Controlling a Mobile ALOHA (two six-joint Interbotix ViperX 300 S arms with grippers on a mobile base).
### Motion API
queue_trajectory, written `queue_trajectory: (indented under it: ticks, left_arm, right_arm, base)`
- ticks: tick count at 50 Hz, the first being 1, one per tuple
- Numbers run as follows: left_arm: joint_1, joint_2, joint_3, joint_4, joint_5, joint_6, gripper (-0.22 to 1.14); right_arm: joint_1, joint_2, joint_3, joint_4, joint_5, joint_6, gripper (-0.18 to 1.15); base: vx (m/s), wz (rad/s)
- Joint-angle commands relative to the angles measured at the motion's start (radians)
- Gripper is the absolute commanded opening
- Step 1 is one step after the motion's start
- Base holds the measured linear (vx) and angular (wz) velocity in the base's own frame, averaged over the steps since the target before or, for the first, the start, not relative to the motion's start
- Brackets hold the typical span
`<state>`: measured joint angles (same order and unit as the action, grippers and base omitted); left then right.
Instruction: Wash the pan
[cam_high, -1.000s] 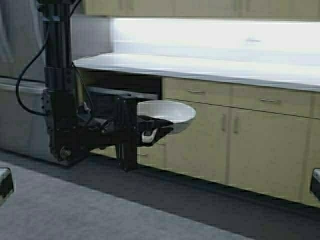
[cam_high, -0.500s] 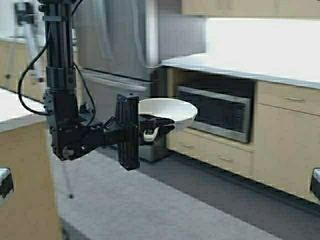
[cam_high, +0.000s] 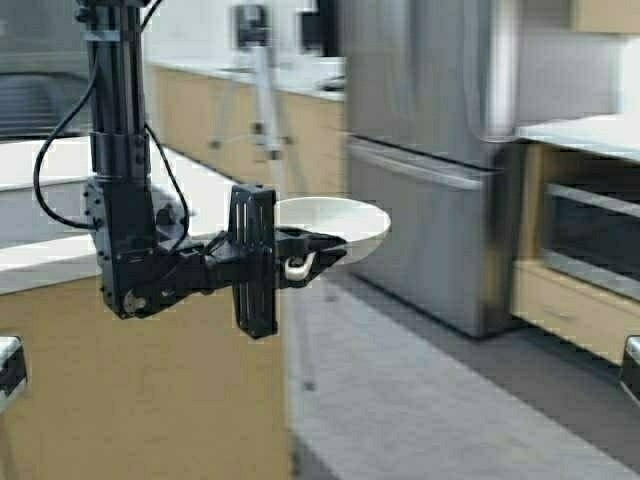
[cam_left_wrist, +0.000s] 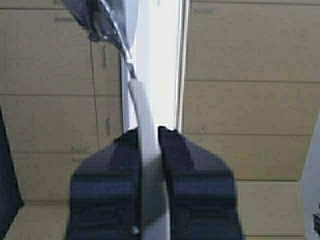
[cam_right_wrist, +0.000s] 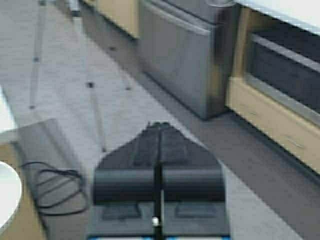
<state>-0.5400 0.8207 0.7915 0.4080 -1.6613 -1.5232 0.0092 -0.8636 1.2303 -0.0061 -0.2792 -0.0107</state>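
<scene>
My left claw (cam_high: 318, 252) sits at the middle of the high view, pinching the pan (cam_high: 335, 226) by its handle and holding it level in the air, clear of any surface. In the left wrist view both fingers (cam_left_wrist: 185, 165) press flat against the pan's (cam_left_wrist: 145, 145) handle, which runs up between them. My right claw (cam_right_wrist: 159, 131) hangs low, its fingers pressed together with nothing between them, above the grey floor (cam_right_wrist: 150, 100). A wooden counter (cam_high: 120, 340) fills the lower left of the high view, a steel refrigerator (cam_high: 440, 160) the upper right, and a tripod (cam_high: 262, 90) stands behind the pan.
</scene>
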Motion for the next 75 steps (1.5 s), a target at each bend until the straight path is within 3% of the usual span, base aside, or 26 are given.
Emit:
queue_trajectory:
  ticks: [1, 40, 47, 63, 75]
  left_arm:
    - [0.002, -0.061, -0.002, 0.005, -0.021, 0.005, 0.03]
    - [0.002, -0.048, 0.002, -0.026, -0.02, 0.009, 0.03]
    - [0.052, -0.035, -0.02, -0.017, -0.005, -0.005, 0.03]
    - [0.221, -0.008, -0.172, 0.011, 0.129, -0.064, 0.03]
    - [0.236, -0.012, -0.307, 0.052, 0.261, -0.094, 0.03]
  right_arm:
    - [0.0, 0.0, -0.025, -0.002, -0.009, -0.002, 0.06]
    - [0.0, -0.014, -0.029, 0.0, -0.009, 0.012, 0.06]
    - [0.002, -0.014, -0.028, -0.002, -0.009, 0.011, 0.06]
    - [0.0, -0.014, -0.018, 0.0, -0.009, 0.011, 0.06]
    - [0.0, -0.014, -0.02, 0.0, -0.009, 0.014, 0.06]
  base:
    - [0.11, 0.58]
    - [0.12, 0.48]
    - [0.15, 0.24]
    - [0.18, 0.17]
    - [0.18, 0.08]
